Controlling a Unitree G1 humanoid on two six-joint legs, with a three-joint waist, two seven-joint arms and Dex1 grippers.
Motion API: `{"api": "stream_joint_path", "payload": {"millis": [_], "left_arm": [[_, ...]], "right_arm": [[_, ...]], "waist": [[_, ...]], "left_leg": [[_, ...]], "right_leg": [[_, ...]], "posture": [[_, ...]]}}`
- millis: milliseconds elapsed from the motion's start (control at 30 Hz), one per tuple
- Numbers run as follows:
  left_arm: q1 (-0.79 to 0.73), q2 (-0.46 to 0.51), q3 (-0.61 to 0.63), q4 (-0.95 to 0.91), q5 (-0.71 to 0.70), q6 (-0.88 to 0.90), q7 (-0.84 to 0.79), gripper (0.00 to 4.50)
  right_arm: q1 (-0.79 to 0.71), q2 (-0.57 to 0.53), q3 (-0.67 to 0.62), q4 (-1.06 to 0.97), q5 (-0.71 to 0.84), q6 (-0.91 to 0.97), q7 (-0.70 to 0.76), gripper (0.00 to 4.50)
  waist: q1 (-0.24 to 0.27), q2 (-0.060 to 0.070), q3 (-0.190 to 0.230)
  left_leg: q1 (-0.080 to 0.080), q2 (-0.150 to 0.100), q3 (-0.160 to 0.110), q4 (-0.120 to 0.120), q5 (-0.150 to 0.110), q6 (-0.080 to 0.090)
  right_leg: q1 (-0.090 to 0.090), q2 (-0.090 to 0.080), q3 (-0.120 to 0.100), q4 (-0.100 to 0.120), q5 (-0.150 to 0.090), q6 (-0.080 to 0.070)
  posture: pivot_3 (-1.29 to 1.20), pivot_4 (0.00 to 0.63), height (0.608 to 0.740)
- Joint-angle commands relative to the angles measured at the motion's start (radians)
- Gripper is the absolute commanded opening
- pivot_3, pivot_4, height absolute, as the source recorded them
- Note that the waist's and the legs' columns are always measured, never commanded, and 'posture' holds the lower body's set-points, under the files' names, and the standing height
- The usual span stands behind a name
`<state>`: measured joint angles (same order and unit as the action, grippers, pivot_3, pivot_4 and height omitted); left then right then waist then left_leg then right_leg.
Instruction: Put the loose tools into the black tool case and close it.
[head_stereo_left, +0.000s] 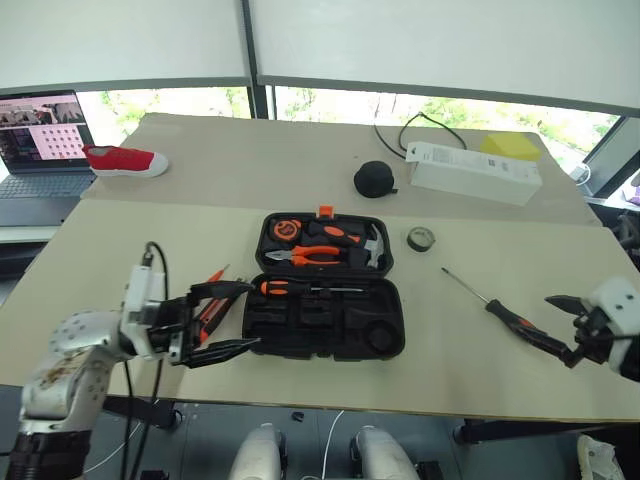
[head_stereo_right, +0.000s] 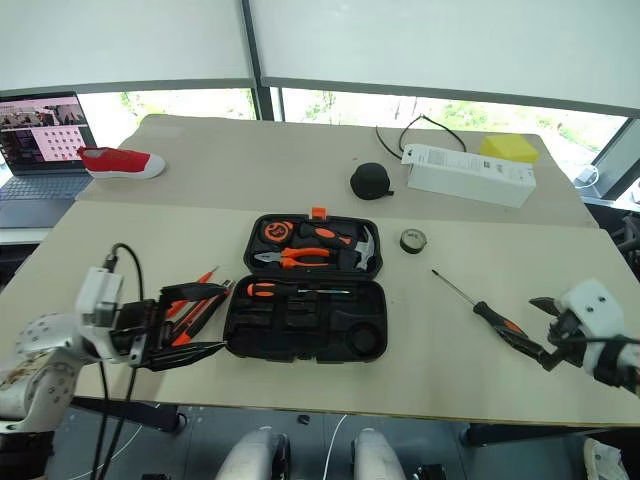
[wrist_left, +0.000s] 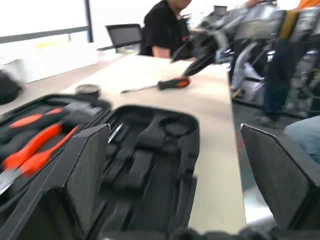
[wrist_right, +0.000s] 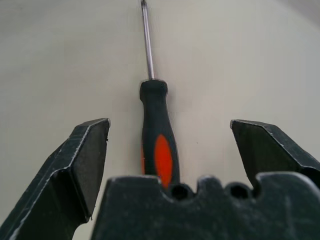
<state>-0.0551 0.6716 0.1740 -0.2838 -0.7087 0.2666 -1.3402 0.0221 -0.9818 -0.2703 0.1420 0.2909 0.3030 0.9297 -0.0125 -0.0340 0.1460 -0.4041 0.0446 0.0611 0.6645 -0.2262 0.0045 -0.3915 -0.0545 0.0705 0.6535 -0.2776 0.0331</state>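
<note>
Screwdriver (wrist_right: 159, 140) lies on the surface (head_stereo_left: 470, 360), right of the open tool case (head_stereo_left: 322, 300); right fingers (wrist_right: 82, 165) spread astride its handle, left fingers (wrist_left: 87, 170) released. Lower squarely, then clench mid-handle.

- Two pale beige desks (head_stereo_left: 300, 160) stand end to end, a seam running across between them.
- White roller blinds (head_stereo_left: 430, 40) cover the upper windows; a dark mullion (head_stereo_left: 250, 50) splits them.
- Under the blinds a strip of glass shows green trees (head_stereo_left: 330, 103) in daylight (bright, even light).
- An open laptop (head_stereo_left: 42, 140) sits at the far left on a lower surface.
- A red shoe (head_stereo_left: 125, 160) lies on the far desk.
- A white box (head_stereo_left: 475, 172), a yellow block (head_stereo_left: 510, 146) and a black cable (head_stereo_left: 400, 135) sit far right.
- In the left wrist view, a seated person (wrist_left: 165, 27) in black and an office chair (wrist_left: 122, 35) show beyond the desk.
</note>
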Motion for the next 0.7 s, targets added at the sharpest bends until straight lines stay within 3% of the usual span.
{"api": "stream_joint_path", "payload": {"millis": [33, 133, 267, 467, 567, 700], "left_arm": [[-0.009, 0.0, -0.012, -0.051, -0.016, 0.004, 0.016, 4.5], [-0.005, 0.009, -0.009, -0.058, -0.018, 0.003, 0.016, 4.5], [0.01, 0.024, 0.013, -0.059, -0.022, -0.001, 0.015, 4.5], [0.051, 0.017, 0.095, -0.027, -0.035, -0.013, 0.059, 4.5], [0.094, 0.016, 0.13, 0.003, -0.018, -0.03, 0.063, 4.5], [0.177, 0.003, 0.177, 0.025, 0.008, -0.067, 0.083, 4.5]], "right_arm": [[-0.095, -0.031, 0.081, 0.088, -0.057, 0.047, 0.035, 3.47], [-0.162, -0.048, 0.141, 0.12, -0.083, 0.098, 0.072, 2.42], [-0.189, -0.07, 0.128, 0.113, -0.07, 0.061, 0.127, 1.08], [-0.195, -0.084, 0.055, -0.138, 0.121, -0.081, 0.408, 0.99], [-0.317, -0.037, 0.155, -0.261, 0.145, 0.035, 0.37, 0.99], [-0.528, 0.099, 0.371, -0.37, 0.058, 0.161, 0.267, 0.99]], "waist": [[0.0, 0.0, 0.0], [-0.004, 0.001, 0.0], [-0.002, 0.001, 0.0], [-0.004, 0.003, 0.001], [-0.02, 0.003, 0.001], [-0.03, 0.001, 0.003]], "left_leg": [[-0.001, 0.0, 0.0, 0.0, 0.0, 0.0], [-0.001, -0.001, 0.0, -0.001, -0.001, 0.001], [-0.001, 0.0, -0.001, -0.001, -0.001, 0.001], [-0.002, 0.001, -0.001, -0.001, -0.001, 0.001], [0.0, 0.003, -0.004, -0.001, -0.001, 0.001], [0.0, 0.005, -0.006, -0.001, -0.001, 0.001]], "right_leg": [[-0.001, 0.0, 0.0, 0.0, 0.0, 0.0], [-0.001, 0.0, 0.0, -0.001, 0.0, 0.0], [0.001, 0.0, 0.0, -0.004, 0.001, 0.002], [0.0, -0.001, 0.0, -0.005, 0.001, 0.003], [0.001, 0.0, 0.0, -0.005, 0.002, 0.002], [0.0, 0.001, -0.001, -0.005, 0.003, 0.001]], "posture": [[0.0, 0.15, 0.74], [0.0, 0.15, 0.74], [0.0, 0.15, 0.74], [0.0, 0.15, 0.74], [0.0, 0.15, 0.74], [0.0, 0.15, 0.74]]}}
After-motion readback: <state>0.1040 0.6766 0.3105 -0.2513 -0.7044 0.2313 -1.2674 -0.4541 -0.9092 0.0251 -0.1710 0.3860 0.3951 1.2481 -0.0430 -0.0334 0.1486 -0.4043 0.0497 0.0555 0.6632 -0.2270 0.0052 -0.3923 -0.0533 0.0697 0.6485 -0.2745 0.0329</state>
